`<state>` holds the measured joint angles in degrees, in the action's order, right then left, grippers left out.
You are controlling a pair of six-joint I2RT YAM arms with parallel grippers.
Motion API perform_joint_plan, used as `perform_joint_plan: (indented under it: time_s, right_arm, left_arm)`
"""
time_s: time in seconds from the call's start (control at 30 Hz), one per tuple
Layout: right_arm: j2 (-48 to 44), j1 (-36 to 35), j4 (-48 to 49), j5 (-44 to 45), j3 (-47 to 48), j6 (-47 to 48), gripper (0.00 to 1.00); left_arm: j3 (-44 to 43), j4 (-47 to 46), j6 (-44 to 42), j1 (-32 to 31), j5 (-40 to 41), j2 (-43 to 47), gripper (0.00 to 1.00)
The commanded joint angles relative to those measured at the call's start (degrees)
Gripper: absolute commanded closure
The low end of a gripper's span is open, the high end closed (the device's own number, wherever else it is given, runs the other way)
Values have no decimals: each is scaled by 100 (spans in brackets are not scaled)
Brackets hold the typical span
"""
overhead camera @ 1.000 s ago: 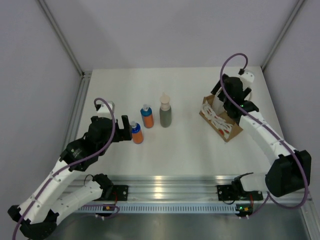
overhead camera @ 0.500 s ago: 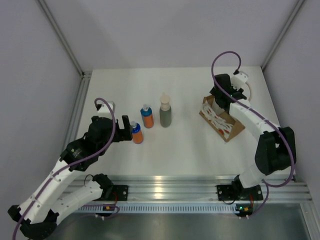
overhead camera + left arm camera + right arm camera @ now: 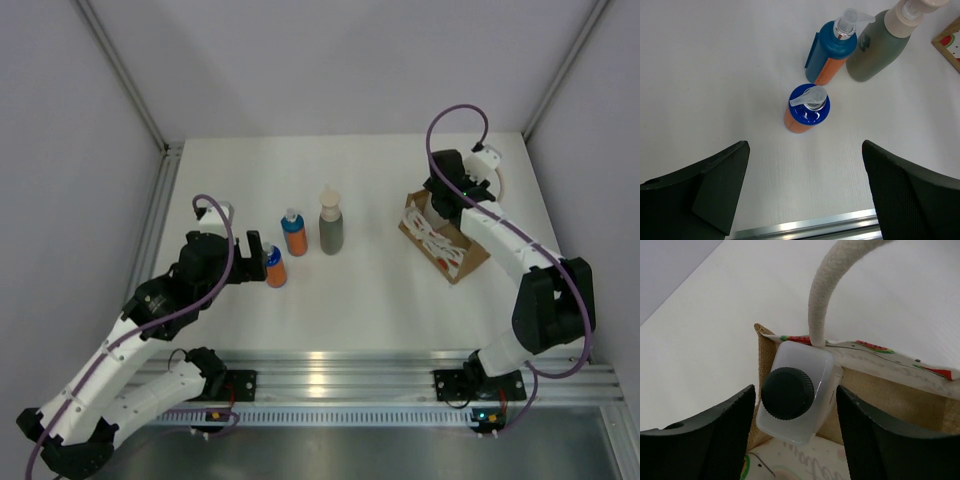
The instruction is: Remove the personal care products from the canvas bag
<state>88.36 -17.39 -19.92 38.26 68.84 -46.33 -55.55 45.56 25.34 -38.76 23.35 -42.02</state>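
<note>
The canvas bag stands at the right, its printed side towards me. My right gripper hangs over its mouth. In the right wrist view the right gripper is open, with a finger on each side of the white bottle with the dark cap. That bottle stands inside the bag, under the cream handle. Two orange bottles and the grey-green bottle stand on the table. My left gripper is open and empty, just short of the nearer orange bottle.
The white table is walled on the left, back and right. A metal rail runs along its near edge. A corner of the bag shows at the right edge of the left wrist view.
My right arm has swung in and brought its gripper down over the bag's mouth. The left arm and the three bottles on the table have hardly moved.
</note>
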Motion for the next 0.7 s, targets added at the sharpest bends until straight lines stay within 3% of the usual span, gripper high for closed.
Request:
perform_joint_plan:
  time_s: [0.0,0.67]
  right_arm:
    - [-214,7,-20,182,-63,-105,37]
    - [-328,16,-20,270,-327,-140,42]
  left_arm:
    - [44,-320,-65,18,-33,1,2]
    - [53,-320,-73,9,-94,-69,2]
